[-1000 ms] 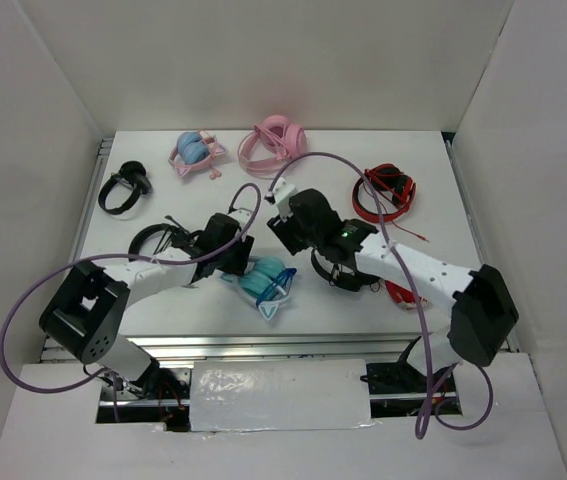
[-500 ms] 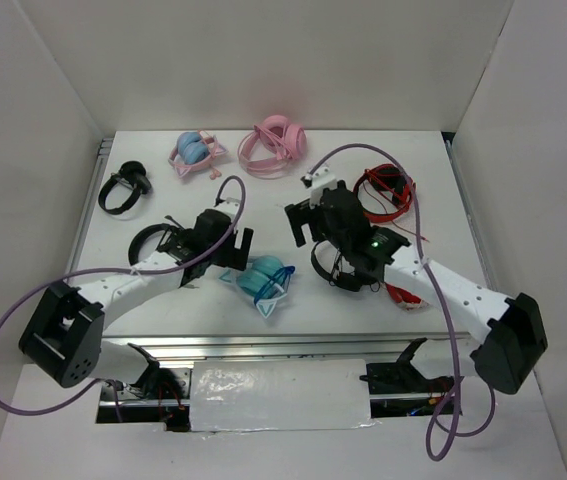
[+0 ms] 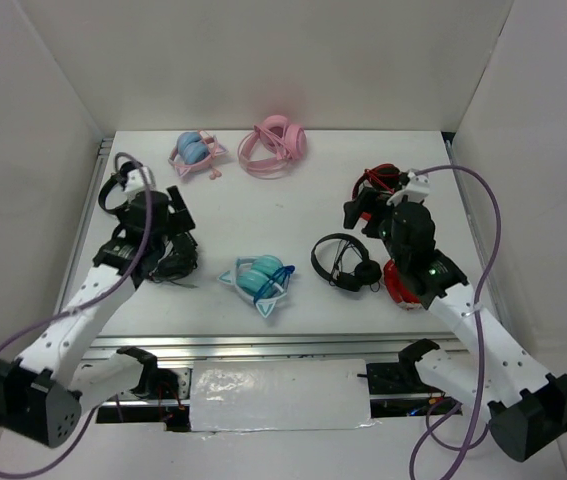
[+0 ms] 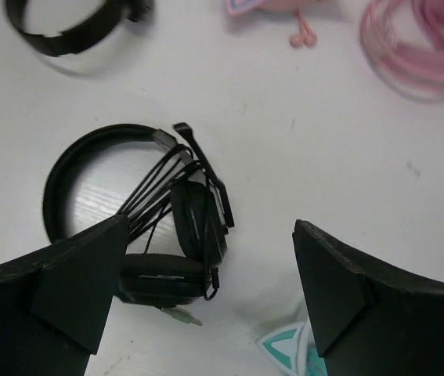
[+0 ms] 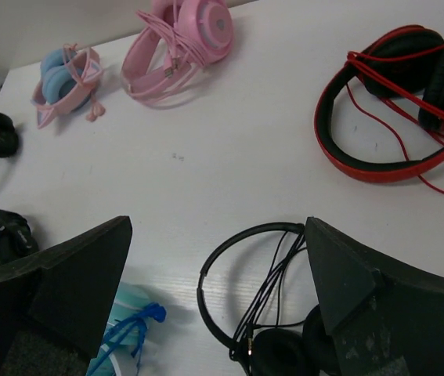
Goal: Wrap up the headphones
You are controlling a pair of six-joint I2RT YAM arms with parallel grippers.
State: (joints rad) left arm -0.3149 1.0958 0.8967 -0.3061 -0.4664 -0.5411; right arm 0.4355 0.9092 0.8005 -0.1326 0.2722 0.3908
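Observation:
The teal headphones (image 3: 258, 282) lie on the table near its front middle, cups together, pale cat-ear band toward the front. Their dark-blue cable (image 5: 131, 325) is bunched over the cups. Nothing grips them. My left gripper (image 3: 178, 240) hangs open to their left, above a black pair. In the left wrist view, only a teal cat ear (image 4: 288, 348) shows beside the open left gripper (image 4: 210, 227). My right gripper (image 3: 363, 212) is open to their right and further back. In the right wrist view, the teal cup (image 5: 124, 301) sits low left of the open right gripper (image 5: 218, 223).
A black pair (image 3: 168, 265) lies under my left gripper and another (image 3: 123, 190) at the far left. A thin black pair (image 3: 345, 262) lies right of centre. A red pair (image 3: 388, 190) is at the right. A pink-banded pair (image 3: 195, 152) and an all-pink pair (image 3: 275, 145) are at the back.
Both grippers opened and drew away from the teal headphones, the left arm swinging left and the right arm swinging right. The headphones stay on the table, let go.

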